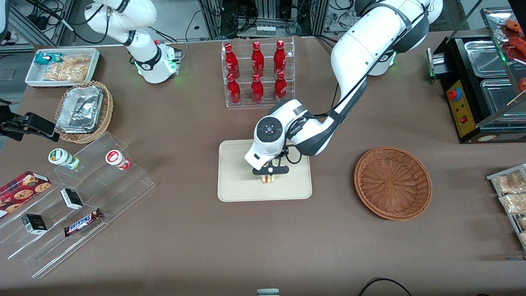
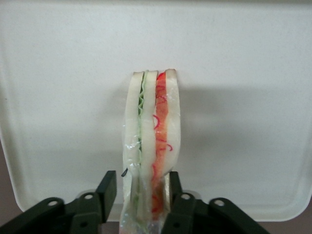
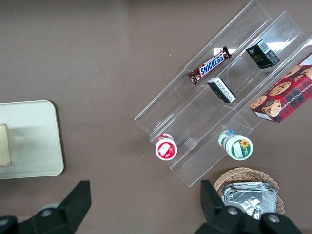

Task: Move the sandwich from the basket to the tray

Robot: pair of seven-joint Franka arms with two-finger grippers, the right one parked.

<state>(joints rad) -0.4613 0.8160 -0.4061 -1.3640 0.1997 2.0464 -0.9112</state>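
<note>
The sandwich [image 1: 269,179] [image 2: 151,126], a wrapped wedge with green and red filling stripes, stands on edge on the cream tray [image 1: 238,181] [image 2: 58,97], about at its middle. My left gripper [image 1: 270,174] [image 2: 141,178] hangs low over the tray and straddles the sandwich's far end. Its fingers are open: one pad stands clearly apart from the wrap, the other lies close against it. The reddish-brown basket [image 1: 392,183] sits empty on the table toward the working arm's end. In the right wrist view the tray [image 3: 29,141] shows with an end of the sandwich [image 3: 4,145] on it.
A clear rack of red bottles [image 1: 257,72] stands farther from the front camera than the tray. Clear stepped shelves with snacks [image 1: 78,193] and a tan basket of foil containers [image 1: 82,111] lie toward the parked arm's end. A food warmer [image 1: 481,78] and bagged snacks [image 1: 511,193] lie toward the working arm's end.
</note>
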